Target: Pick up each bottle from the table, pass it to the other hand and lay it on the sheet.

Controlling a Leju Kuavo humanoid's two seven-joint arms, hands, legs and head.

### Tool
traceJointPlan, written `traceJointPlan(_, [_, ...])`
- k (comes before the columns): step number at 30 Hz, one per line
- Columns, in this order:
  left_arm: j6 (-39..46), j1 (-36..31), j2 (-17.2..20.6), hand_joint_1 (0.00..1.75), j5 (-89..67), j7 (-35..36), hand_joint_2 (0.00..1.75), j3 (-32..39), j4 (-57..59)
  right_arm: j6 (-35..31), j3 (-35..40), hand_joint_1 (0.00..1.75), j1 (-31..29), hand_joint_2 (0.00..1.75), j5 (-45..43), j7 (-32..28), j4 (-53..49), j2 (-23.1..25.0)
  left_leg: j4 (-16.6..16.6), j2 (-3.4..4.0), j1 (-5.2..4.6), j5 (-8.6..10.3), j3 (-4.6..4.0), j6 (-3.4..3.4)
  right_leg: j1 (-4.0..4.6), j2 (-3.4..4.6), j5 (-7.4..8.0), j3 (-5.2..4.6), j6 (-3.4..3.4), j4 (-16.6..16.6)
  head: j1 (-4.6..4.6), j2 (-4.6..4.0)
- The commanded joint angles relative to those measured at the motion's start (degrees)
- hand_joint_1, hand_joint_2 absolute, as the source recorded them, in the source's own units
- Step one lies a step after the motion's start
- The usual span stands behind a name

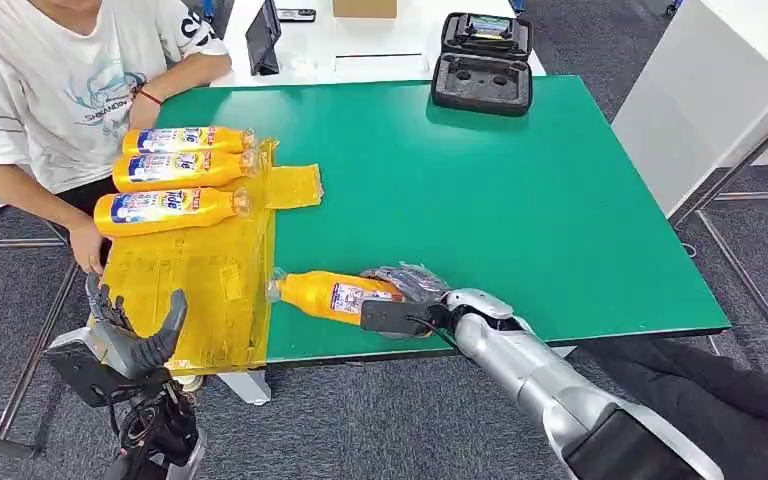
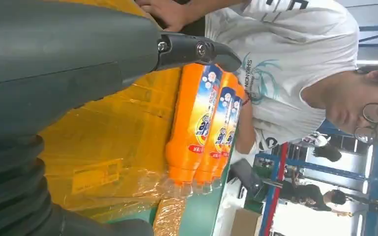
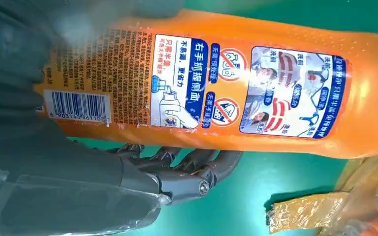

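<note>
An orange bottle [image 1: 330, 295] is held just above the table near its front edge, its clear cap end by the yellow sheet [image 1: 200, 275]. My right hand [image 1: 400, 303] wraps around its base. In the right wrist view the bottle's label [image 3: 202, 83] shows close up, with dark fingers [image 3: 187, 169] curled along one side of the bottle and the thumb across the other. Three more orange bottles [image 1: 175, 170] lie side by side at the sheet's far end, and show as bottles [image 2: 202, 128] in the left wrist view. My left hand [image 1: 135, 335] hovers above the table's front left corner, fingers apart, holding nothing.
A person in a white shirt [image 1: 50, 80] sits at the table's left, one hand [image 1: 85, 245] by the sheet's edge. A black case [image 1: 482, 62] stands at the far edge of the green table [image 1: 520, 200]. A white partition [image 1: 700, 90] is at the right.
</note>
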Motion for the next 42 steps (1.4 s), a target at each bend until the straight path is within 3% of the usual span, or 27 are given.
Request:
traceJointPlan(1, [-8.29,1.82,1.10,0.00,8.30,0.17,1.75,-2.74,-1.58,-6.12,-13.42,1.75,7.86,1.75,-10.76,-10.65,-16.64,-1.27,-0.06,-0.01,-0.02,-0.04,0.09,0.00,-0.01,-0.06,-0.05,0.10,0.01,-0.05,0.02,0.00])
traceJointPlan(7, [-14.00,2.98,2.82,0.00,11.66,4.05,1.75,-9.27,-6.99,-10.37,-20.50,1.75,18.67,1.75,-12.67,-13.94,-31.73,1.19,-0.05,-0.15,-0.03,-0.13,0.15,-0.01,-0.01,-0.18,-0.18,0.18,0.00,-0.03,0.00,0.00])
traceJointPlan(10, [-20.21,2.54,3.06,0.00,13.51,6.47,1.75,-13.09,-7.69,-10.56,-22.37,1.75,21.06,1.75,-12.92,-14.59,-32.20,2.44,-0.04,-0.14,-0.01,-0.11,0.03,-0.02,0.00,-0.16,-0.14,0.07,-0.01,-0.02,0.00,0.00])
traceJointPlan(13, [-20.54,1.52,2.64,0.00,13.86,7.78,1.75,-14.72,-6.44,-10.25,-23.69,1.75,22.60,1.75,-11.47,-15.36,-32.60,3.39,-0.05,-0.17,-0.03,-0.12,0.05,-0.01,-0.02,-0.19,-0.15,0.10,-0.01,-0.03,0.02,0.00])
traceJointPlan(21, [-25.50,0.55,3.29,0.00,16.47,9.14,1.75,-16.88,-5.44,-6.78,-25.72,1.75,23.13,1.75,-9.74,-14.20,-33.18,3.15,-0.07,-0.11,-0.06,-0.12,0.08,-0.02,-0.05,-0.17,-0.14,0.09,-0.01,-0.02,0.02,0.00])
traceJointPlan(27, [-36.03,-0.59,4.80,0.00,18.41,11.13,1.75,-21.84,-5.84,-1.06,-25.60,1.75,24.07,1.75,-11.67,-15.45,-27.69,4.58,-0.11,-0.13,-0.03,-0.15,0.21,-0.02,-0.02,-0.19,-0.16,0.22,-0.01,-0.09,0.02,0.00])
traceJointPlan(42, [-39.84,-0.24,5.10,0.00,14.58,11.23,1.75,-24.54,-4.42,3.73,-19.68,1.75,21.82,1.75,-7.78,-15.45,-18.42,7.78,-0.13,0.10,-0.03,-0.19,0.26,-0.04,-0.02,0.02,-0.13,0.22,-0.02,-0.10,0.00,0.00])
